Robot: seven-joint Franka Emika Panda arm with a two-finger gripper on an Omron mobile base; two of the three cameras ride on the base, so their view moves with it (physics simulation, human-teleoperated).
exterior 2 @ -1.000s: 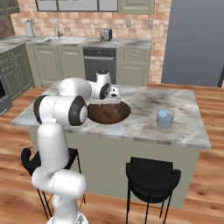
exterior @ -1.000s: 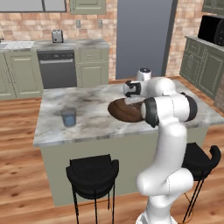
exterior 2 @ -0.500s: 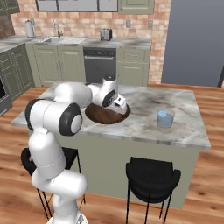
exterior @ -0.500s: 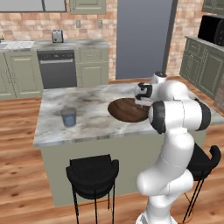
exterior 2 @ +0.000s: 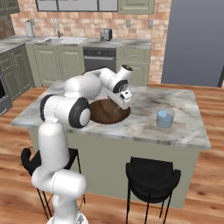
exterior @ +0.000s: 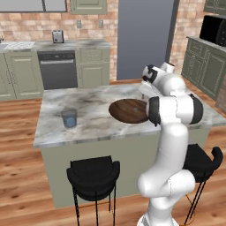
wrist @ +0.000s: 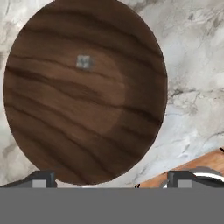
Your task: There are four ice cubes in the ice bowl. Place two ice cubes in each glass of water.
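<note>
The bowl is wide, flat and round, made of dark brown wood with wavy lines in it. It sits on the grey and white counter, near the middle. In the hand view one small pale cube lies in the bowl, up from the middle and a bit to the left. It looks grey-blue and very small next to the bowl. More cubes cannot be made out.

Two glasses stand on the counter, well apart from the bowl. They are short, round and grey-blue.

The fingers are as wide open as they go and hold nothing. Their two dark tips sit far apart at the bottom of the hand view, one near the bowl's lower left edge and one past its lower right edge. The cube lies above them, between the two tips and closer to the left one. The hand hangs over the edge of the bowl, on the side nearer one of the glasses. It does not touch the cube.
</note>
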